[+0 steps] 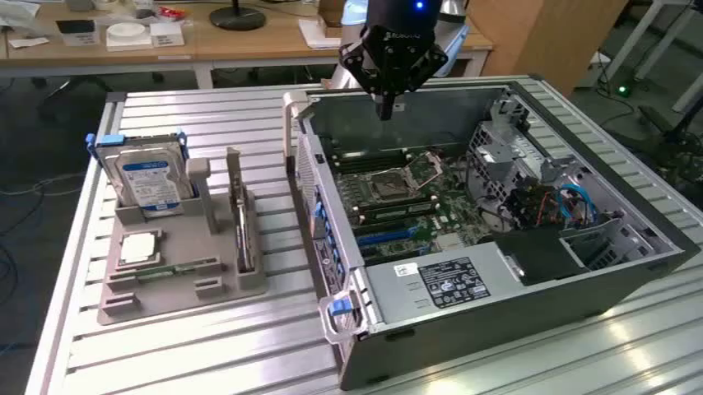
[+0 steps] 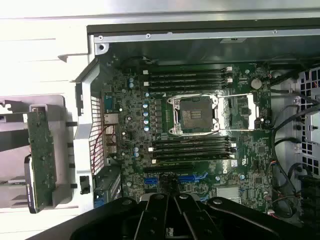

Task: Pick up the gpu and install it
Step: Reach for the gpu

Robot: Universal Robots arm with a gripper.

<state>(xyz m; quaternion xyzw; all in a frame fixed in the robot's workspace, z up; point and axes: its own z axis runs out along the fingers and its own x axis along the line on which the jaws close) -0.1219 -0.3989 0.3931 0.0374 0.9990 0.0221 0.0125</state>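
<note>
Hand (image 1: 387, 109) pinched shut and empty, above open case (image 1: 505, 329), gpu (image 1: 243, 239) edge-on in tray (image 1: 181, 240), details unclear

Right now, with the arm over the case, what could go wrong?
1. The gripper hangs shut and empty over the open case; crossing to the gpu low could clip the case wall.
2. The gpu stands on edge in the tray; an off-centre grasp may tip it.
3. The CPU socket lies open inside the case.
</note>
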